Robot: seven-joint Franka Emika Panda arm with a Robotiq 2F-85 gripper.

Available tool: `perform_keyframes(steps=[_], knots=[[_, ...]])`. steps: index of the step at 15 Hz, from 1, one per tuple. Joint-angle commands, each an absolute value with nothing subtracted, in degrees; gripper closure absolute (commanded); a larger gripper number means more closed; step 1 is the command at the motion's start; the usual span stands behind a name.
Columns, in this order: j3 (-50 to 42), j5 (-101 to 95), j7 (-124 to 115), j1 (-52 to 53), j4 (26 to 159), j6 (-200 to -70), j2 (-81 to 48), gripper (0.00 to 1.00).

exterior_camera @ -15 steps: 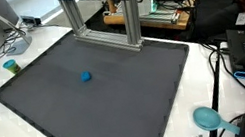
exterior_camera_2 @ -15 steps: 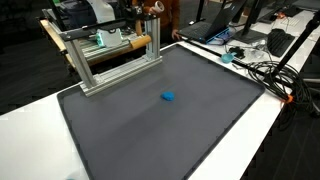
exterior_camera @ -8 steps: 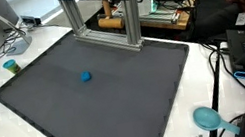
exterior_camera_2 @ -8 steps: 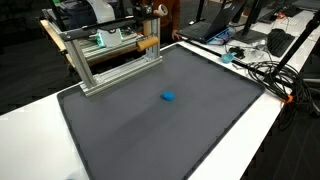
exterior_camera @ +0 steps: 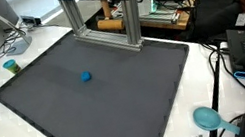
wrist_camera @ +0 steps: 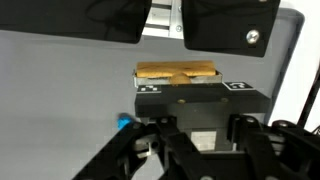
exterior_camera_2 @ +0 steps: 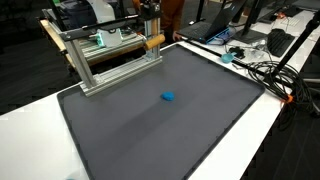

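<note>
Gripper [exterior_camera_2: 150,22] hangs above the aluminium frame [exterior_camera_2: 105,62] at the mat's far edge, its fingers closed on the upright handle of a wooden roller; the wrist view shows the roller [wrist_camera: 177,72] crosswise. Small blue ball [exterior_camera_2: 168,97] lies on the dark mat [exterior_camera_2: 150,130], at about seven o'clock from the frame, well apart.
</note>
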State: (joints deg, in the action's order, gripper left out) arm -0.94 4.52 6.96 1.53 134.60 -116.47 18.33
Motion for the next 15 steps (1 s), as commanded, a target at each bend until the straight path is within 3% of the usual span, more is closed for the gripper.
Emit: perform_keyframes(steps=[1, 8, 15], knots=[[0.2, 2.4, 2.7, 0.7, 134.3, -119.3, 17.1, 0.77], [2.4, -11.4, -15.9, -3.1, 128.0, -130.3, 8.2, 0.77], [-1.1, -7.8, -16.0, -3.2, 114.7, -132.4, -5.1, 0.77]])
